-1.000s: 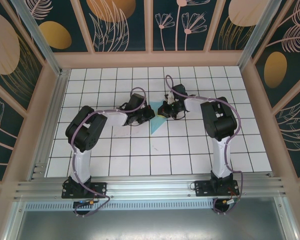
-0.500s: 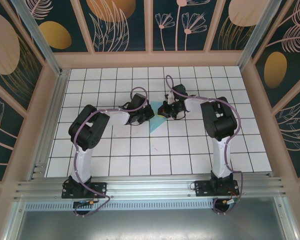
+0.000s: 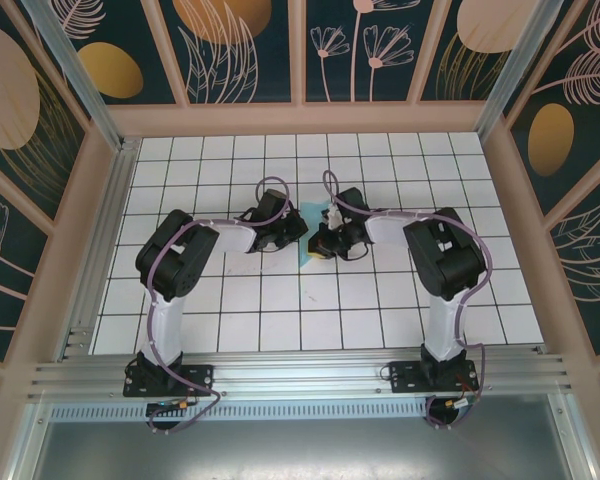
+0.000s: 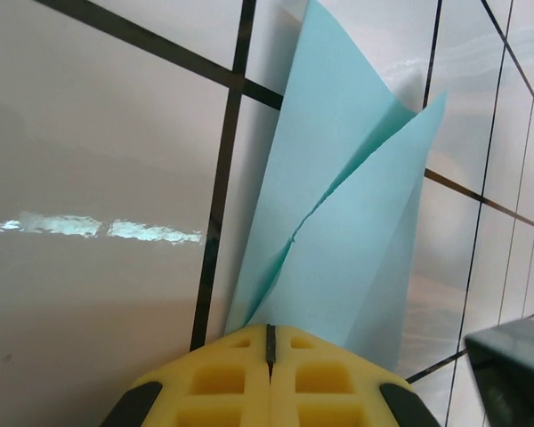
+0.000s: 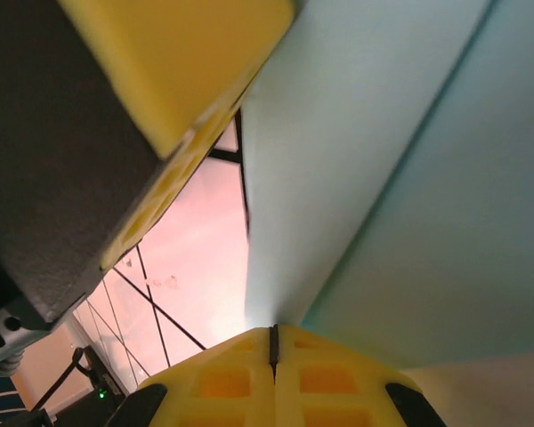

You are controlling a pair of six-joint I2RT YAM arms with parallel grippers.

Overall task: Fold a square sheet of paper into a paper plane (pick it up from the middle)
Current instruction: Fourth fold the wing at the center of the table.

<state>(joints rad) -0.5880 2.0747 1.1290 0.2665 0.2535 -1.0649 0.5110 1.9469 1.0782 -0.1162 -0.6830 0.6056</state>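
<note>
The light turquoise sheet of paper (image 3: 307, 260) lies folded into a narrow pointed shape on the white grid tiles at mid-table. In the left wrist view the paper (image 4: 356, 205) shows overlapping flaps with a crease, its near end hidden under my left gripper (image 4: 269, 331), whose yellow pads are shut. From above, the left gripper (image 3: 292, 232) sits at the paper's left edge. My right gripper (image 3: 318, 245) is on the paper's right side, pads shut, tips against the paper (image 5: 383, 160) at a fold line. I cannot tell whether either gripper pinches paper.
The left gripper's yellow and black finger (image 5: 160, 71) hangs very close in front of the right gripper (image 5: 272, 331). A dark part of the right arm (image 4: 512, 365) shows at the lower right of the left wrist view. Wooden walls (image 3: 310, 118) ring the tiled table.
The right gripper has moved nearer and slightly left, over the paper, so less turquoise shows from above. The left gripper has barely moved. Both stayed shut.
</note>
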